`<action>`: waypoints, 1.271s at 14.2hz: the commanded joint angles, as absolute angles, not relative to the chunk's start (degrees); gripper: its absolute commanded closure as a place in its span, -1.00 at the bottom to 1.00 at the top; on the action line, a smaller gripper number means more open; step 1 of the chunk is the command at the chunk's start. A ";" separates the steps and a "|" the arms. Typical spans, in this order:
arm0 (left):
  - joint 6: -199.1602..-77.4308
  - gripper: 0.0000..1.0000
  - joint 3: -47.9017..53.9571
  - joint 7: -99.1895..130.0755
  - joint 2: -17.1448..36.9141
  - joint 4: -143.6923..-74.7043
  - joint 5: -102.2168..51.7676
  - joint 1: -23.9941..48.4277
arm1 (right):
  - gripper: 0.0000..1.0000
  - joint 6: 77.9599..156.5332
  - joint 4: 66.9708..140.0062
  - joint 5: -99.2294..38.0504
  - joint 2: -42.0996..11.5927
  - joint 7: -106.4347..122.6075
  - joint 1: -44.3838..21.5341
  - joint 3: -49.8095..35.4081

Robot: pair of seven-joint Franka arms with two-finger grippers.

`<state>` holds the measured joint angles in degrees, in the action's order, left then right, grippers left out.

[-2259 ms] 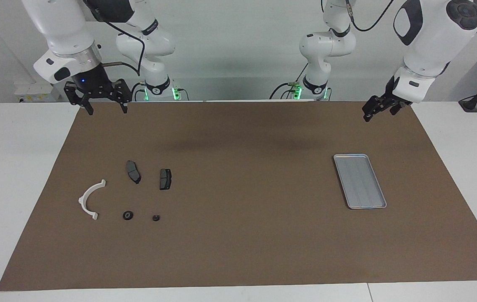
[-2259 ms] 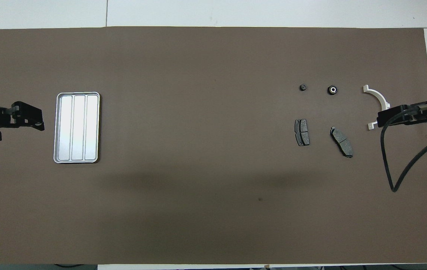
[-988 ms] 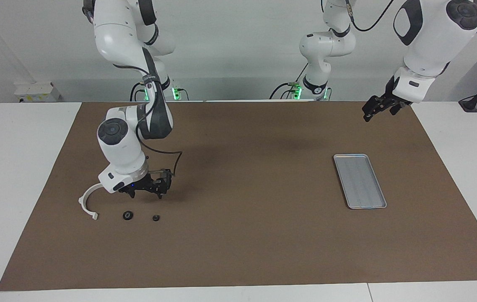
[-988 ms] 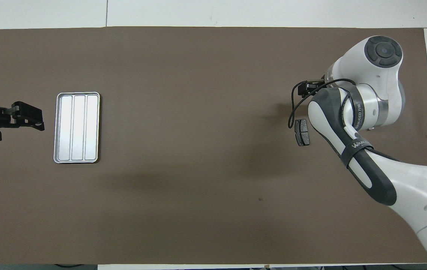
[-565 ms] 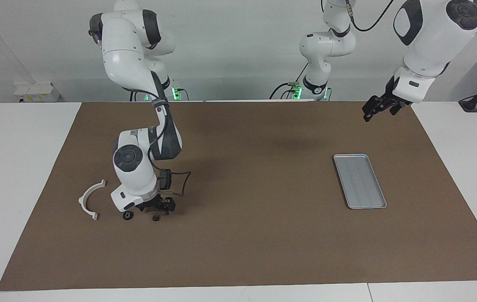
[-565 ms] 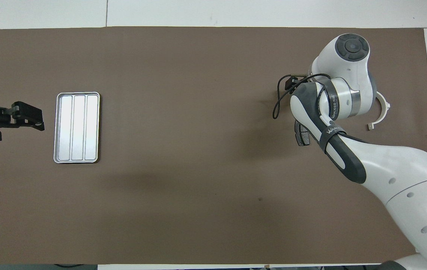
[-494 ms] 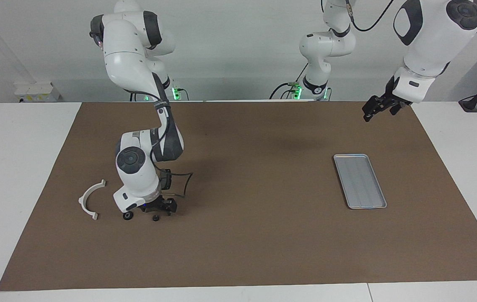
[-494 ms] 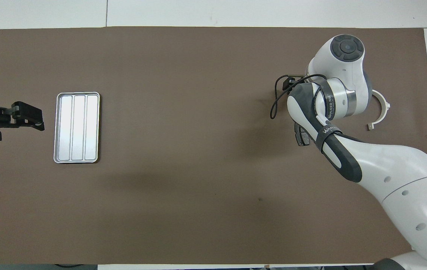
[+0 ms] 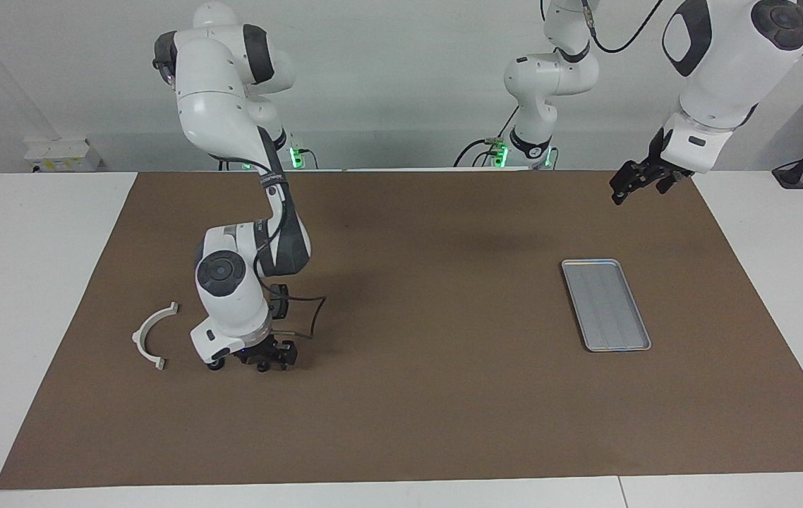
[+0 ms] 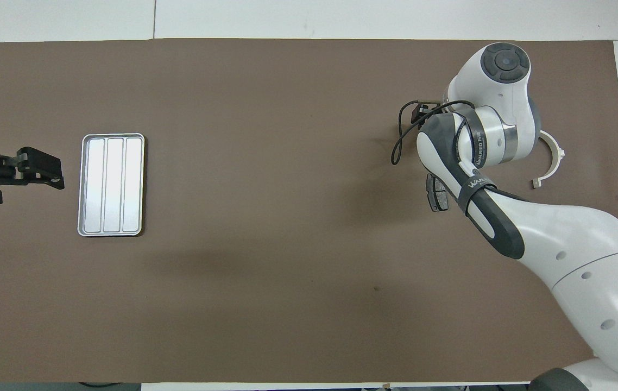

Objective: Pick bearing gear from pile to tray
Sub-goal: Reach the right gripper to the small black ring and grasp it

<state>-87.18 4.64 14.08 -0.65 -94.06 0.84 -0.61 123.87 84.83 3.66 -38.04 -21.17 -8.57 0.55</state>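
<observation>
Right gripper [image 9: 269,361] – lowered to the worktop [image 9: 408,416] in the lower half of the facing view, toward the right arm's end. Its tips sit at the worktop surface. It is open; the wrist covers the spot in the overhead view.

Pile – spread around the right gripper:
- A black round part [image 9: 214,365] lies on the worktop just beside the gripper, partly under the wrist flange.
- A white bracket [image 9: 151,337] lies near it, closer to the worktop's edge at the right arm's end, apart from the gripper.
- One grey pad [image 10: 434,196] shows in the overhead view, partly covered by the right arm's forearm. The arm partly hides it in the facing view.

Tray [image 9: 606,305] – flat on the worktop toward the left arm's end, mid-height in both frames, well apart from the pile. No part lies in it.

Left gripper [image 9: 629,185] – waiting in the air near the upper edge of the worktop in the facing view, beside the tray [image 10: 112,135] in the overhead view. It is open.
</observation>
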 commanded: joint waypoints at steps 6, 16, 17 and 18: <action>-86.48 -1.00 4.92 13.71 -1.85 -94.75 0.26 -1.05 | -0.64 123.84 82.09 3.69 -39.99 -22.59 -7.91 0.09; -86.48 -1.00 4.92 13.71 -1.85 -94.75 0.26 -1.05 | 0.52 126.30 83.05 3.25 -39.90 -22.76 -7.12 0.09; -86.48 -1.00 4.92 13.71 -1.76 -94.75 0.26 -1.05 | 0.77 126.56 83.32 3.16 -39.90 -22.76 -7.12 0.09; -86.57 -1.00 4.92 13.71 -1.84 -94.75 0.26 -1.05 | 1.00 126.48 83.32 2.99 -39.90 -22.68 -7.12 0.09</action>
